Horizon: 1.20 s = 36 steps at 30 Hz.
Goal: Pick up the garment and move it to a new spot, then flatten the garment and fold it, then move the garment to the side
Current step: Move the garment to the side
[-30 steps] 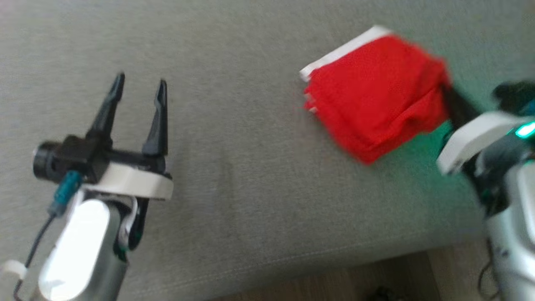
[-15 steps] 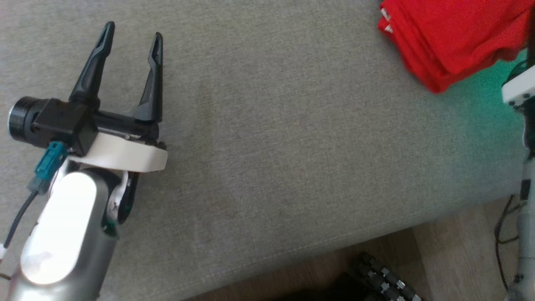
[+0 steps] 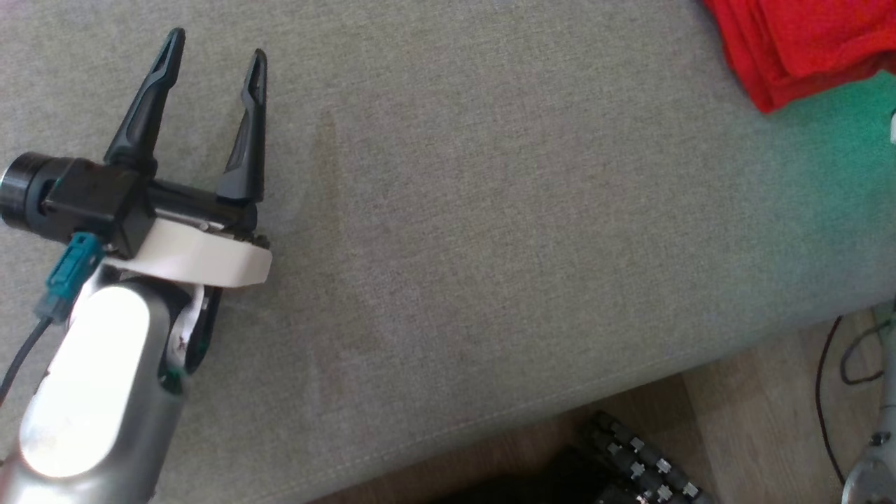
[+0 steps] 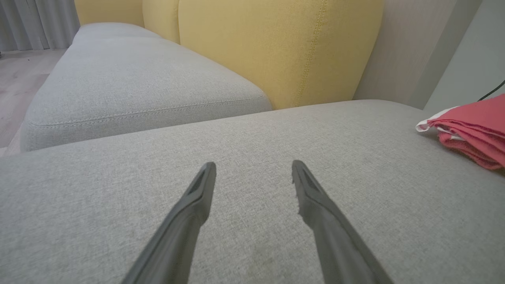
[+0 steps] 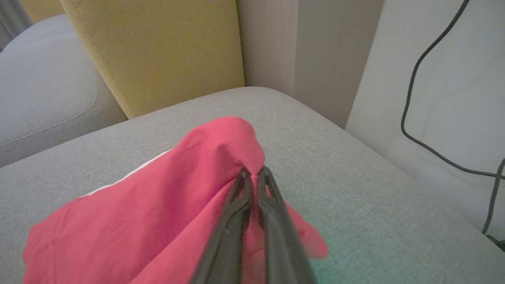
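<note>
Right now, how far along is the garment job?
Folding looks done: the red garment shows stacked layers. In hand: the right tool is shut on a pinched-up fold of it, near the right end of the gray sofa seat. Left to do: set it down at the side and let go. The left tool hangs open, holding nothing.

free: grey seat cushion (image 3: pixel 490 210) open mid-span | blocked: yellow backrest (image 4: pixel 276 51) behind, red garment (image 3: pixel 805 35) at right
</note>
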### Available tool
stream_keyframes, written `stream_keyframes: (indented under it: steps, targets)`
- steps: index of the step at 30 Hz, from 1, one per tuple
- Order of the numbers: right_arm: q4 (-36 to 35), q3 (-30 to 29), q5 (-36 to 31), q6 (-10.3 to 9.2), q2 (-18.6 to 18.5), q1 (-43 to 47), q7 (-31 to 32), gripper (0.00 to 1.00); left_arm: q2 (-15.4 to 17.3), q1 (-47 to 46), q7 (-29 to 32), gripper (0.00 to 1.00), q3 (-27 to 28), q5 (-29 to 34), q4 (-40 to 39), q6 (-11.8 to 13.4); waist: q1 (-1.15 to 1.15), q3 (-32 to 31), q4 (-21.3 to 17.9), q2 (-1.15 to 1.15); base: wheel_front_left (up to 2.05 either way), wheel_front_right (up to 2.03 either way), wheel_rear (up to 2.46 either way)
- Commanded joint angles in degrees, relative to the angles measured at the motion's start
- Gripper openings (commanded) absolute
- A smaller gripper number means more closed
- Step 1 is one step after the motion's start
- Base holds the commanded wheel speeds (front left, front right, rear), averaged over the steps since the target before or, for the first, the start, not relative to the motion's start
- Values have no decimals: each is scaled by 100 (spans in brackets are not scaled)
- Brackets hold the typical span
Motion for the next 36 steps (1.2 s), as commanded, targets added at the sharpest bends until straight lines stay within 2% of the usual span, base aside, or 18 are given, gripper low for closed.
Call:
stream_keyframes:
  steps: [1,2,3,11,19,26,32,36]
  targets:
    - [-128,9,20,37,-73,-81,-29,0,153,-125,45,100,154,20,-207,-1,0,-14,10,0,0,0,0]
    - [-87,6,-4,37,-80,-91,-17,42,148,-116,41,100,144,13,-200,-1,0,-31,21,0,0,0,0]
    - [-52,-3,-29,37,-74,-98,-5,100,142,-105,37,100,137,6,-192,3,0,-54,30,0,0,0,0]
    - [-193,130,-362,37,22,154,-15,100,58,63,-95,100,119,-113,-8,58,0,-432,90,0,0,0,0]
    - [-1307,731,-571,37,490,1110,-270,100,-66,488,-257,100,196,-326,267,209,0,-1049,229,0,0,0,0]
    - [-2093,1173,-666,37,771,2052,-502,100,-150,875,-344,100,269,-518,518,317,0,-1540,625,0,0,0,0]
    - [-2399,1607,-679,37,798,2510,-740,100,-186,1141,-387,100,315,-678,813,353,0,-1986,1155,0,0,0,0]
    - [-2456,1798,-726,37,799,2752,-782,100,-142,1308,-412,100,369,-725,894,391,0,-2236,1340,0,0,0,0]
